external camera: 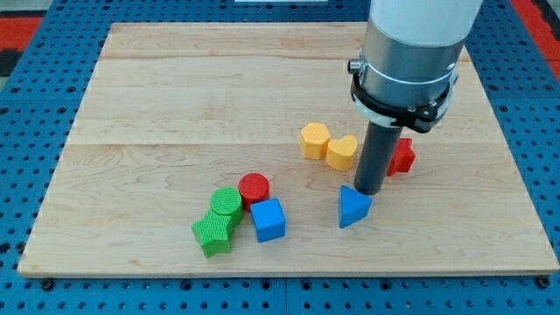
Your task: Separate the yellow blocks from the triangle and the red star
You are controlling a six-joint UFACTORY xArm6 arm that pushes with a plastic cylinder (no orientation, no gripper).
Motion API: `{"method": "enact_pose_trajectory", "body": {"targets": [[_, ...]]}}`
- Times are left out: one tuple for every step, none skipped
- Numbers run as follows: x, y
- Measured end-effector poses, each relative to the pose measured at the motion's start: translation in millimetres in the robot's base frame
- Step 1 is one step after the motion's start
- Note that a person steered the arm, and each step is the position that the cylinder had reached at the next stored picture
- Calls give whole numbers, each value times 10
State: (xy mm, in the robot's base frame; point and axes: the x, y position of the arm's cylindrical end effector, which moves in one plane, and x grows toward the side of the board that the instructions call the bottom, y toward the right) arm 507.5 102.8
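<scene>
My tip (368, 191) rests on the board just above the blue triangle (353, 207) and to the lower right of the yellow heart (342, 152). The yellow hexagon (315, 140) touches the heart on its left. The red star (402, 156) lies to the right of my rod, partly hidden behind it. The two yellow blocks sit to the upper left of the triangle, with a small gap between them and it.
A cluster sits at the view's lower left: a red cylinder (254, 187), a blue cube (269, 219), a green cylinder (226, 203) and a green star (213, 234). The wooden board (175, 96) lies on a blue pegboard.
</scene>
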Motion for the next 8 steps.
{"method": "enact_pose_trajectory", "body": {"targets": [[-312, -138], [-547, -472], [-786, -880], [-785, -1106], [-186, -1246], [173, -1437], [266, -1775], [279, -1888]]}}
